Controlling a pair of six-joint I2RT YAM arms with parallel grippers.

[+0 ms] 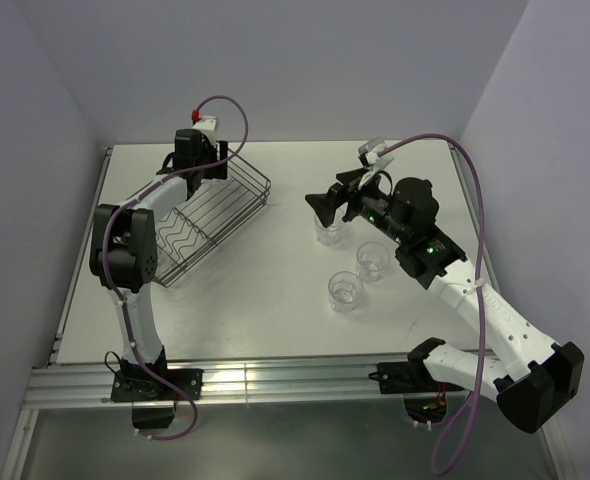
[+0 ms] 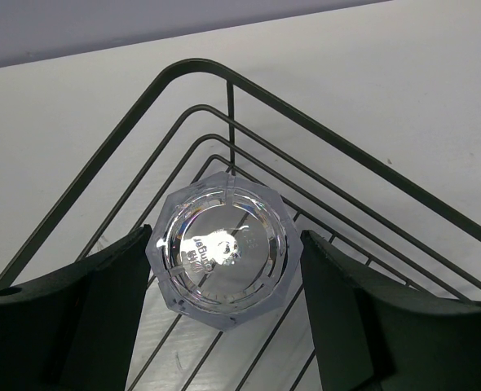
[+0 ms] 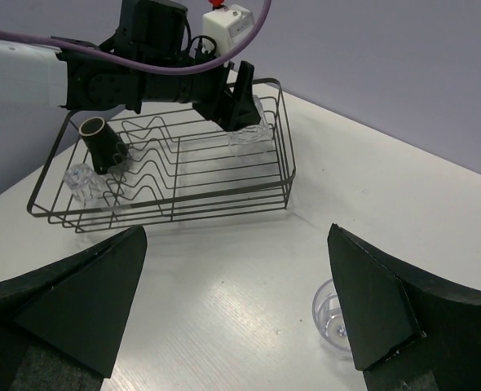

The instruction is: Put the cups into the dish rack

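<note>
The black wire dish rack [image 1: 225, 205] stands at the back left of the table. My left gripper [image 1: 200, 172] reaches into its far corner, shut on a clear ribbed cup [image 2: 222, 248] turned base up; the fingers [image 2: 102, 314] press its sides. Inside the rack [image 3: 175, 175] are also a dark brown mug [image 3: 102, 142] and a clear cup [image 3: 81, 183] at the other end. Three clear cups stand upright on the table: one [image 1: 327, 235] under my right gripper [image 1: 325, 207], two more [image 1: 373, 260] [image 1: 345, 290] nearer. My right gripper [image 3: 237, 236] is open wide and empty, with a cup [image 3: 328, 316] beside its right finger.
The white table [image 1: 265, 310] is walled in at the back and both sides. An aluminium rail [image 1: 275, 380] runs along the near edge by the arm bases. Purple cables loop above both wrists.
</note>
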